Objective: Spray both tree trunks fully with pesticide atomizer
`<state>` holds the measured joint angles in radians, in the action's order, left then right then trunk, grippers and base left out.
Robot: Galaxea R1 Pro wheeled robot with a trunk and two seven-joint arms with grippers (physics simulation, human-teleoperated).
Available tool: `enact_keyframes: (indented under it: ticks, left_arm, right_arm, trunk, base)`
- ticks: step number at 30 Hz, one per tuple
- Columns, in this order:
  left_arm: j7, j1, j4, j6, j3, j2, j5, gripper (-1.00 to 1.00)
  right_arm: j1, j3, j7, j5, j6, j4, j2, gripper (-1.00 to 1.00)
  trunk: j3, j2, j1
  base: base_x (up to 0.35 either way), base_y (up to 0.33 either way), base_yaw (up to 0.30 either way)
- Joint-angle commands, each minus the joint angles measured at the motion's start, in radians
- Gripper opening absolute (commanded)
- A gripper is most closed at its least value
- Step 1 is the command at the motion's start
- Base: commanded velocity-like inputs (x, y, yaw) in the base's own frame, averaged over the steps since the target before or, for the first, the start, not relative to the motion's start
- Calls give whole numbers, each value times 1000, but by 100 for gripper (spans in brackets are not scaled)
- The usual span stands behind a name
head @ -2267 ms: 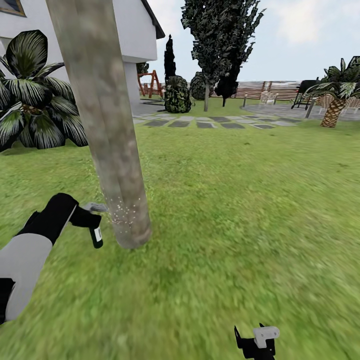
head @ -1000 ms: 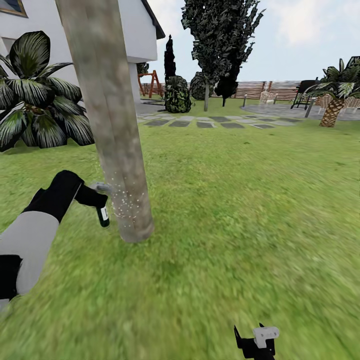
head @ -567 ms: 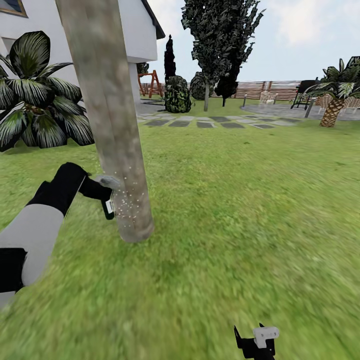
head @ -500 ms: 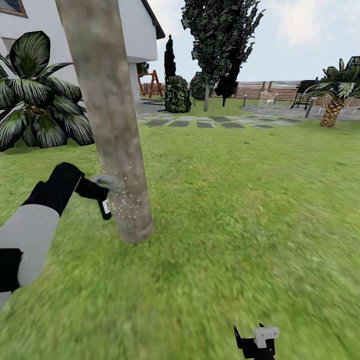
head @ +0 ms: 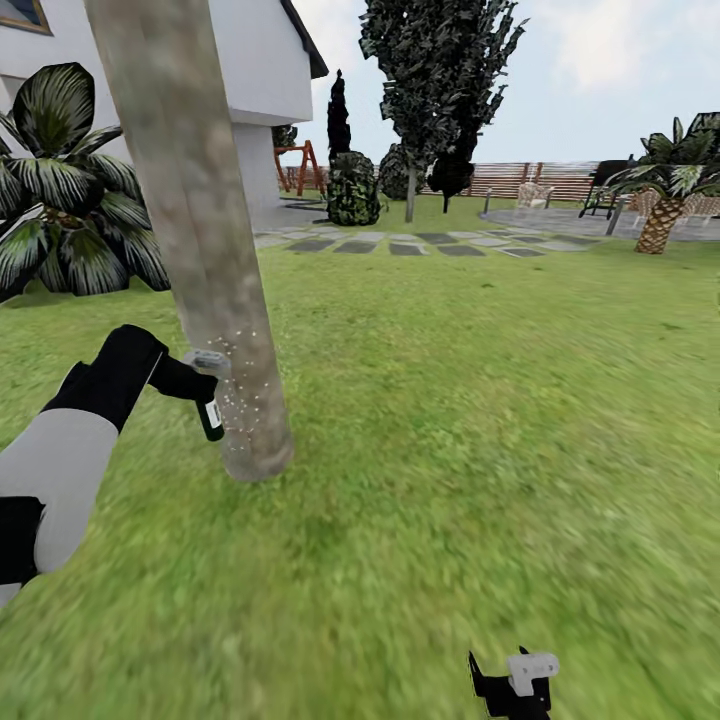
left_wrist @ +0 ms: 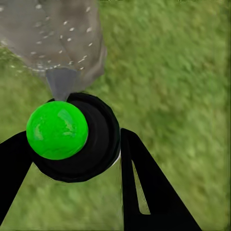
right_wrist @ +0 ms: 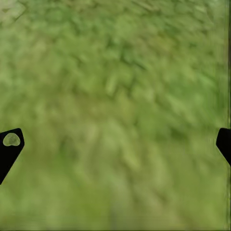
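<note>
A wide green lawn [head: 480, 420] is carrying everything here, its blades looking blurred close up and stretching back toward a brown slat fence [head: 530, 180]. The thick, pale mottled tree trunk [head: 195, 240] is rising from the grass, leaning slightly, with its base planted near the left of the head view. A broad-leaved palm [head: 60, 190] is growing just behind it by the white house [head: 250, 70]. Farther back, grey stepping stones [head: 400, 245] are lying in rows across the turf, leading to a paved patch [head: 560, 220] where a short palm [head: 665, 215] is standing.
</note>
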<state>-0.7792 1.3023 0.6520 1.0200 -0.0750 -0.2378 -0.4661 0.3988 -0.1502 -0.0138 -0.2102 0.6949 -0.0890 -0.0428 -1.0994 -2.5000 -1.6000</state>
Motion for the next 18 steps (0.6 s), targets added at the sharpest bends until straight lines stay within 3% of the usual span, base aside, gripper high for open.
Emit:
enact_keyframes:
  ticks: [1,5,18]
  left_arm:
    - [0,0,0,0,0,0,-2,-100]
    - [0,0,0,0,0,1,-4,-100]
    - [0,0,1,0,0,5,-5,-100]
  right_arm:
    - [0,0,0,0,-1,0,0,100]
    - [0,0,0,0,0,0,2,100]
    - [0,0,0,-1,-1,0,3,100]
  trunk:
    - [0,0,0]
    - [0,0,0]
    - [0,0,0]
  base:
    - [88,-275,0]
    - [91,-275,125]
    - [64,-275,274]
